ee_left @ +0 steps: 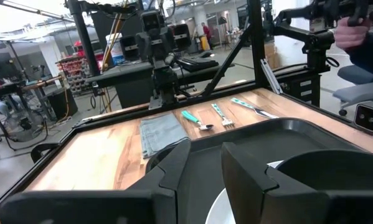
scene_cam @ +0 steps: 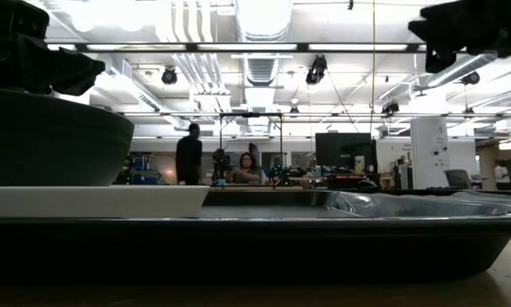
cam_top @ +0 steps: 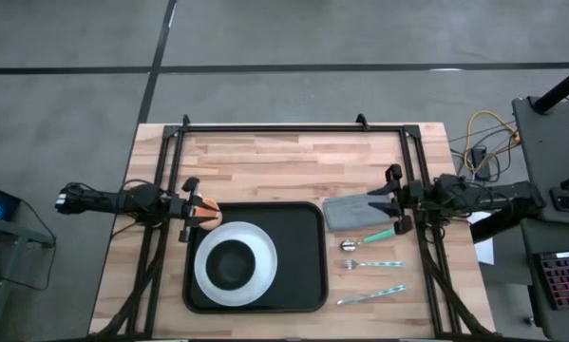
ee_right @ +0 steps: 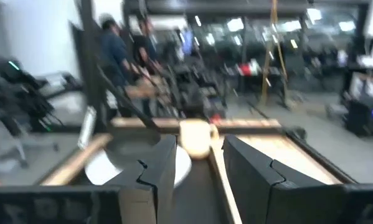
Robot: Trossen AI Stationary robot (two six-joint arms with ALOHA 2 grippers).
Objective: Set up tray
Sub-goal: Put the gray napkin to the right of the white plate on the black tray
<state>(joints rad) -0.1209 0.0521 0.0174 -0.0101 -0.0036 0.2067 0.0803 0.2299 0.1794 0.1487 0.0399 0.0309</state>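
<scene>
The black tray [cam_top: 298, 256] lies on the wooden table, with a white plate [cam_top: 265, 271] on its left half and a dark bowl [cam_top: 232, 264] on the plate. My left gripper [cam_top: 195, 211] is open at the tray's far left corner, its fingers [ee_left: 174, 168] pointing over the tray. A small orange-and-cream thing [cam_top: 209, 214] shows under and between its fingers. It appears as a cream shape [ee_right: 195, 138] in the right wrist view and is hidden in the left wrist view. My right gripper [cam_top: 395, 204] is open beside the grey napkin [cam_top: 346, 211], right of the tray.
A teal-handled spoon [cam_top: 369, 237], a fork [cam_top: 371, 264] and a knife [cam_top: 369, 296] lie in a row on the table right of the tray, near my right gripper. A black frame [cam_top: 284, 128] borders the table. Bare wood [cam_top: 284, 161] lies beyond the tray. People stand in the room behind.
</scene>
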